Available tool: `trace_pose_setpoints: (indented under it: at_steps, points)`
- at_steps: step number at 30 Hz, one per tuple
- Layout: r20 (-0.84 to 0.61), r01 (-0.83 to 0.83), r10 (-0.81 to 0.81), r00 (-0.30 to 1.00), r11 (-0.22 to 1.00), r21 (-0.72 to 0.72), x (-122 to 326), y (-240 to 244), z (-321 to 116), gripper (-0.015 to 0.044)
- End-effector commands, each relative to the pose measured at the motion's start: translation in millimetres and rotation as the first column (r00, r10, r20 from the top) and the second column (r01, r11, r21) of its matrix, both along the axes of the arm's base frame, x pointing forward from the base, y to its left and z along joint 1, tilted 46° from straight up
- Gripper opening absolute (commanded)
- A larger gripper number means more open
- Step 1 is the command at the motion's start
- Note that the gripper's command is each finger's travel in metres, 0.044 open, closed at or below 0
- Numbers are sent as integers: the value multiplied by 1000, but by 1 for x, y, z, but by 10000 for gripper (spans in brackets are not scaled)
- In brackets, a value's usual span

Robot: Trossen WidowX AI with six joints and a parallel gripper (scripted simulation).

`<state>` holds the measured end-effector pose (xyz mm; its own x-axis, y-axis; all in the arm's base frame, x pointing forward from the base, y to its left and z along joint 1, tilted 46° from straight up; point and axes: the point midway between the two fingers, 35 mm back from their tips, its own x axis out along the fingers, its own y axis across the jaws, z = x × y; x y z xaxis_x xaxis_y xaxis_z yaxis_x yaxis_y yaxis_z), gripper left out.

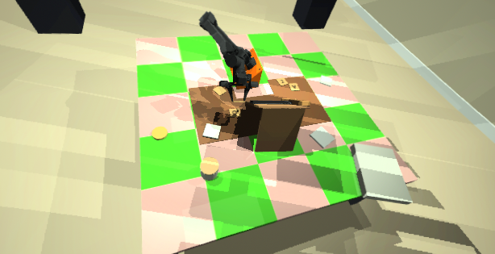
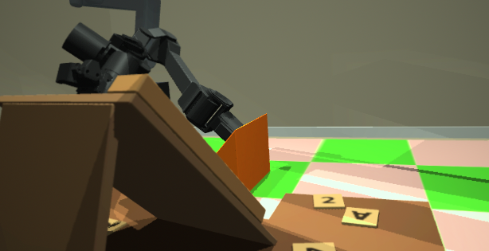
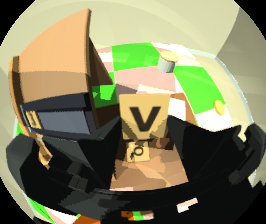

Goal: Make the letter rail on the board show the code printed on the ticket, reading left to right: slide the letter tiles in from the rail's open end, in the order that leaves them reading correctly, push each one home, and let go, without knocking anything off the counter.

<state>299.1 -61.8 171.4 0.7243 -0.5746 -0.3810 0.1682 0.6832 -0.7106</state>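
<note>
My gripper [image 1: 239, 99] [image 3: 144, 119] is shut on a pale tile marked V [image 3: 144, 112], held up beside the board [image 1: 280, 130] [image 2: 56, 154] [image 3: 51, 82]. The dark letter rail [image 1: 274, 102] [image 3: 66, 122] runs along the board; one tile [image 3: 32, 120] sits at its far end, its letter unclear. A tile that looks like Q [image 1: 235, 113] [image 3: 138, 151] lies on the brown mat below. Tiles marked 2 [image 1: 281, 81] [image 2: 328, 201] and A [image 1: 294, 87] [image 2: 360, 217] lie across the mat. Another tile [image 1: 219, 90] lies left of the gripper. The ticket's code is not readable.
The orange panel [image 1: 255, 72] [image 2: 252, 150] stands behind the board. Two round yellow-topped things [image 1: 160, 133] [image 1: 210, 166] stand at the left and front. White cards [image 1: 211, 131] [image 1: 322, 137] lie on either side of the board. A pale box [image 1: 380, 172] is at the right front edge.
</note>
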Motion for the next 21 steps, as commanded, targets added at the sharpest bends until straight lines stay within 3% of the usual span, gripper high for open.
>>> trace_pose_setpoints:
  at_steps: [1,21]
  points:
    - [-4,3,-3,1000,1000,1,1,2,-4,0]
    - [-4,3,-3,1000,1000,2,2,8,-11,0]
